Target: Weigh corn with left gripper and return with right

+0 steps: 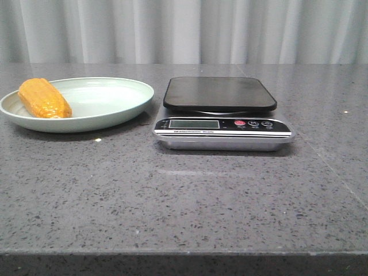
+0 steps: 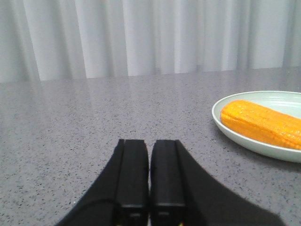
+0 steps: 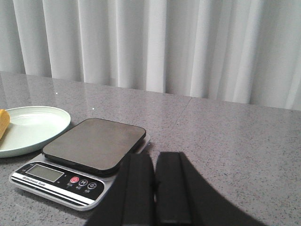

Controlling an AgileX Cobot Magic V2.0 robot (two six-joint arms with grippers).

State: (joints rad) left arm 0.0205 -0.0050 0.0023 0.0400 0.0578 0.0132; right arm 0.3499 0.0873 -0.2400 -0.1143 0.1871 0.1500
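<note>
The orange-yellow corn lies at the left side of a pale green plate at the table's left. It also shows in the left wrist view on the plate, and its end shows in the right wrist view. The kitchen scale stands at the middle with its black platform bare; it also shows in the right wrist view. My left gripper is shut and empty, low over the table, apart from the plate. My right gripper is shut and empty, beside the scale. Neither gripper shows in the front view.
The grey speckled table runs to a front edge near the camera. White curtains hang behind the table's far edge.
</note>
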